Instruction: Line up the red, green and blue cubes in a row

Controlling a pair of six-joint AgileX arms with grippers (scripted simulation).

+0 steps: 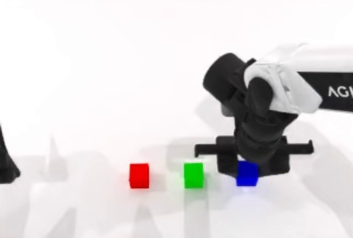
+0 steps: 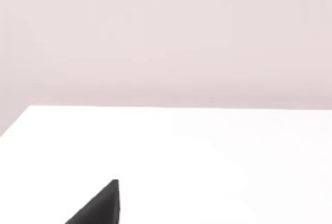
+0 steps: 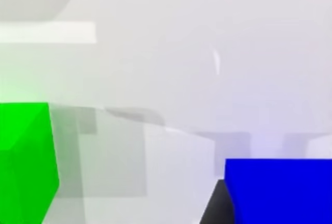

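1. White tabletop [image 1: 110, 84]: one broad plain surface, bearing all three cubes near its front edge
2. Right arm, white-shelled with black wrist, reaching in from the table's right; its black two-finger right gripper [image 1: 249, 171] down over the blue cube; cannot tell from any view whether the fingers clamp the cube or stand apart from it, only a dark finger edge [image 3: 215, 206] showing just beside the blue face
3. Left arm parked at the table's far left edge; left gripper [image 2: 98, 206] seen only as a dark tip over bare table, opening not judgeable
4. Count of cubes: three in all, one of each colour
   - small bright red cube [image 1: 139, 175], leftmost
   - small bright green cube [image 1: 193, 174], in the middle, apart from both neighbours
   - small bright blue cube [image 1: 247, 173], rightmost, under the right gripper
5. Judged step: setting down the blue cube to finish the row, with spacing looking about even
6. To do well: keep the blue cube level with the other two, release without twisting, lift straight up, avoid brushing the green cube on withdrawal
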